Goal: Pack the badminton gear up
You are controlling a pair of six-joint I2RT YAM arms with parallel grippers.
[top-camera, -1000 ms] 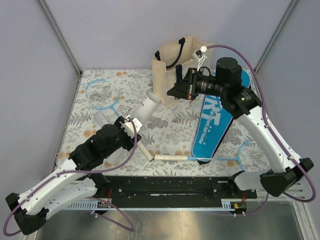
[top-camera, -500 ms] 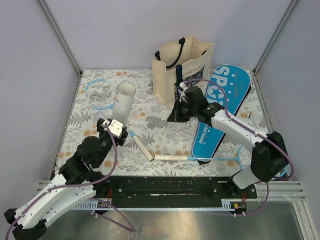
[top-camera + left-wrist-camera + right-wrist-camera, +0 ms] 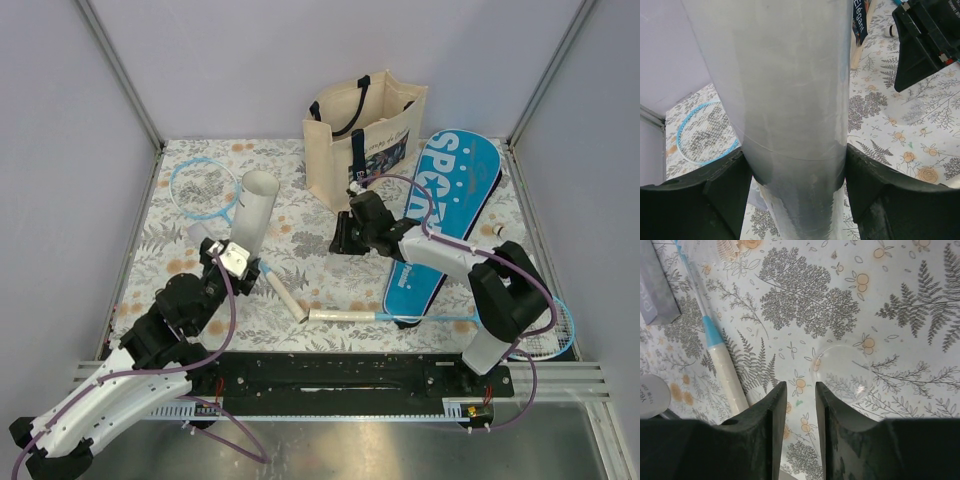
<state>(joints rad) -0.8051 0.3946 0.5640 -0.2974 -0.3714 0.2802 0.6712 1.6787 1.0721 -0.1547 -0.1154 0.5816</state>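
Note:
My left gripper [image 3: 238, 262] [image 3: 797, 170] is shut on the lower part of the long white tube [image 3: 252, 215] [image 3: 790, 95], which leans up and away with its open end on top. My right gripper [image 3: 342, 242] [image 3: 801, 385] hangs low over the cloth just left of the blue case [image 3: 440, 215]. Its jaws are slightly apart with nothing between them. A clear round lid [image 3: 842, 372] lies flat beside its right finger. One racket [image 3: 205, 190] [image 3: 705, 131] lies at the far left, its handle [image 3: 285, 297] [image 3: 727, 377] near centre. The other racket [image 3: 345, 315] lies along the front.
The cream tote bag [image 3: 365, 135] with navy straps stands upright at the back, just behind my right gripper. A small white object [image 3: 497, 230] lies by the right edge. Flowered cloth [image 3: 320, 265] covers the table. Metal frame posts [image 3: 120, 75] rise at the back corners.
My right arm has dropped from the top of the tote bag to low over the cloth, and its jaws have parted. My left gripper has swung the tube more upright.

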